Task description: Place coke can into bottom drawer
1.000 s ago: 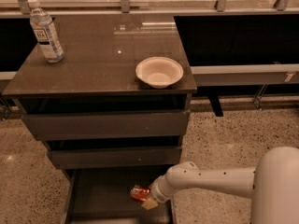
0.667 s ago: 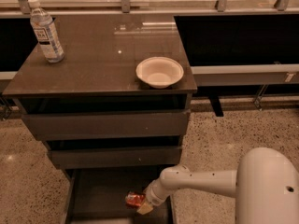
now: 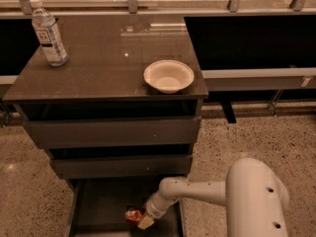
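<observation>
The coke can (image 3: pixel 133 214) is small and red, low inside the open bottom drawer (image 3: pixel 101 201) near its front. My gripper (image 3: pixel 144 220) reaches down into the drawer from the right on a white arm and is shut on the can, holding it just above or on the dark floor; I cannot tell which. The drawer is pulled out under the two closed upper drawers of the dark cabinet.
A white bowl (image 3: pixel 168 76) sits on the cabinet top at the right front. A clear water bottle (image 3: pixel 48 32) stands at the back left. The robot's white body (image 3: pixel 256 196) is to the right of the drawer. Speckled floor surrounds the cabinet.
The gripper with the can has moved lower and a little left, deeper into the bottom drawer. The bowl and the bottle have not moved.
</observation>
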Action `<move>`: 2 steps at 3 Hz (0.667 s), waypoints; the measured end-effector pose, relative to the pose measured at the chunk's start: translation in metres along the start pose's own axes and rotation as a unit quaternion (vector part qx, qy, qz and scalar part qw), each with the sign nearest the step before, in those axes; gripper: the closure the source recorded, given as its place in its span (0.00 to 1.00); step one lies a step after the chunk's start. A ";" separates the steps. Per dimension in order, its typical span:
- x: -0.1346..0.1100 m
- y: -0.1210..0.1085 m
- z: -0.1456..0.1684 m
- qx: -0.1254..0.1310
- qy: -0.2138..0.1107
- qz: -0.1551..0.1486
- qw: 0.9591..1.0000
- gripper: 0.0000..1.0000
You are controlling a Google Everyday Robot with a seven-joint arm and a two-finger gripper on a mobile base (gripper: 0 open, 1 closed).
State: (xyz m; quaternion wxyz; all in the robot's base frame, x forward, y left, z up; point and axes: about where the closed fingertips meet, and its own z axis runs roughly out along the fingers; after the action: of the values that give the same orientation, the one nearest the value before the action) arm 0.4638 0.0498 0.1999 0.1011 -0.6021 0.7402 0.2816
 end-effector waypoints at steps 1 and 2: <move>0.004 -0.010 0.020 -0.010 0.005 0.015 1.000 0.81; 0.008 -0.019 0.034 -0.010 0.001 0.034 0.999 0.59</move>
State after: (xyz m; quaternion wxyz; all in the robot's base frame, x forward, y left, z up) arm 0.4731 0.0596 0.1622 0.0853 -0.5780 0.7574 0.2915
